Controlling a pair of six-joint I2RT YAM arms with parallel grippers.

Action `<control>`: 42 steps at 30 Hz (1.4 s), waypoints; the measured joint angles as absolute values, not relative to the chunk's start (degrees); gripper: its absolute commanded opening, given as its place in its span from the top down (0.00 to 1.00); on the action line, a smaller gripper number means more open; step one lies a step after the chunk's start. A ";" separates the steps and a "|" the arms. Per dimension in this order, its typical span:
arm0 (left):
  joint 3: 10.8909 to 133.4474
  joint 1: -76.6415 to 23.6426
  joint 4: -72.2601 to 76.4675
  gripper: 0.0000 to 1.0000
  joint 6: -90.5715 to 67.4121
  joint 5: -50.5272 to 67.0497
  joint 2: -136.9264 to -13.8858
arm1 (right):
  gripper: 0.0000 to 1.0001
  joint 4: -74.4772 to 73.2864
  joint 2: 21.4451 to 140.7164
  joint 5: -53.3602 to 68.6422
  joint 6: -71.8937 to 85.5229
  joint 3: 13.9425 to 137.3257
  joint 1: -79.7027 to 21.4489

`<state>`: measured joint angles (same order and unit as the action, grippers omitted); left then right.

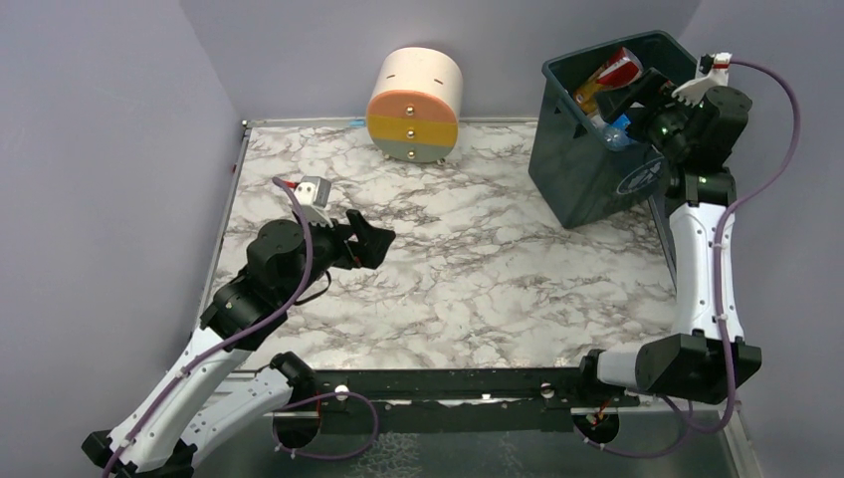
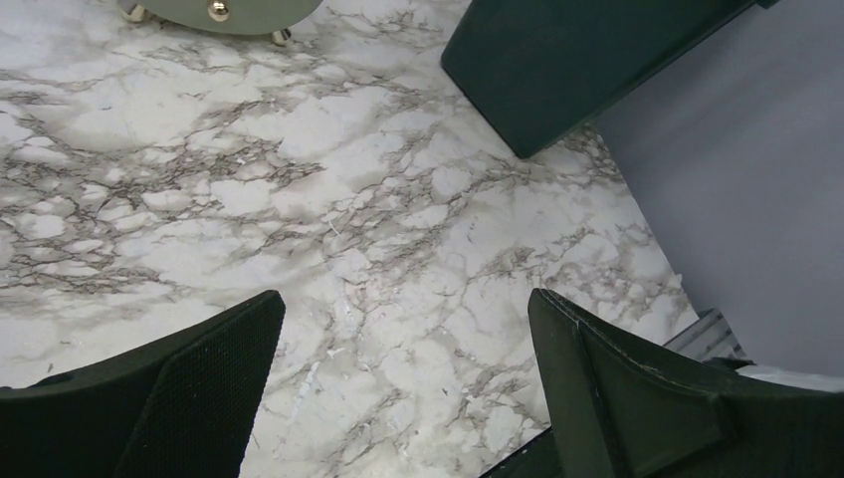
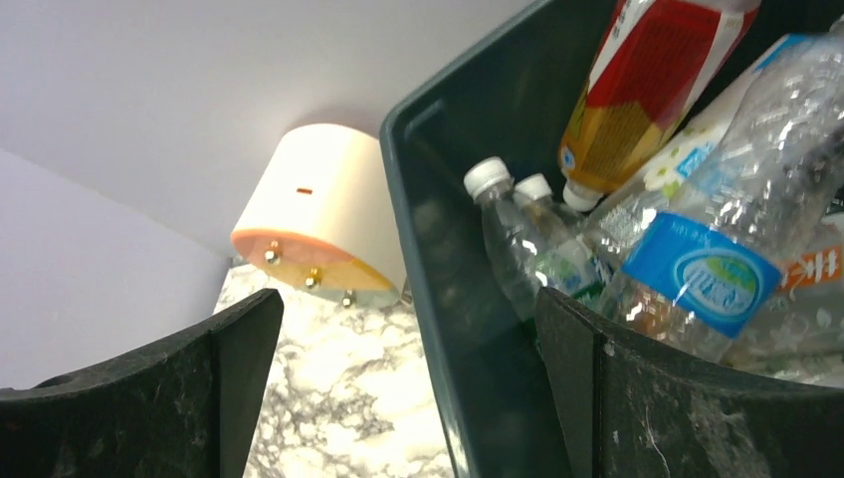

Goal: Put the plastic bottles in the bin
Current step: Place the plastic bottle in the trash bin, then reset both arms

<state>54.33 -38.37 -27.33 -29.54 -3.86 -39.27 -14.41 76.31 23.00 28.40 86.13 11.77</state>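
Marble table (image 1: 468,269) under you, lilac walls (image 1: 100,149) around it. The bin (image 1: 572,179) stands on it, and all the plastic bottles (image 3: 687,269) you can see lie heaped inside the bin. Your right gripper (image 3: 410,383) hangs over the bin's rim, jaws apart and empty. Your left gripper (image 2: 403,388), well away from the bin, gapes empty too. The bottles look light, thin-walled and slick, so pinch mid-body, gently.

The dark green plastic bin (image 1: 577,179) stands far right on the marble table (image 1: 478,269), clear plastic bottles (image 3: 697,269) piled inside. The round cream, orange and grey drawer unit (image 1: 413,105) sits left of it.
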 measured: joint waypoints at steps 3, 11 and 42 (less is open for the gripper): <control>53.82 -38.37 -26.79 0.01 -28.91 -5.78 -39.70 | 0.00 -12.95 72.79 23.88 27.68 80.88 11.77; 51.05 -38.37 -23.29 0.01 -27.55 -10.72 -40.10 | 0.00 -6.59 61.19 24.67 23.59 66.43 11.77; 27.57 -38.37 5.80 0.01 -12.25 -31.64 -40.53 | 0.00 2.24 37.43 15.59 16.34 26.17 11.77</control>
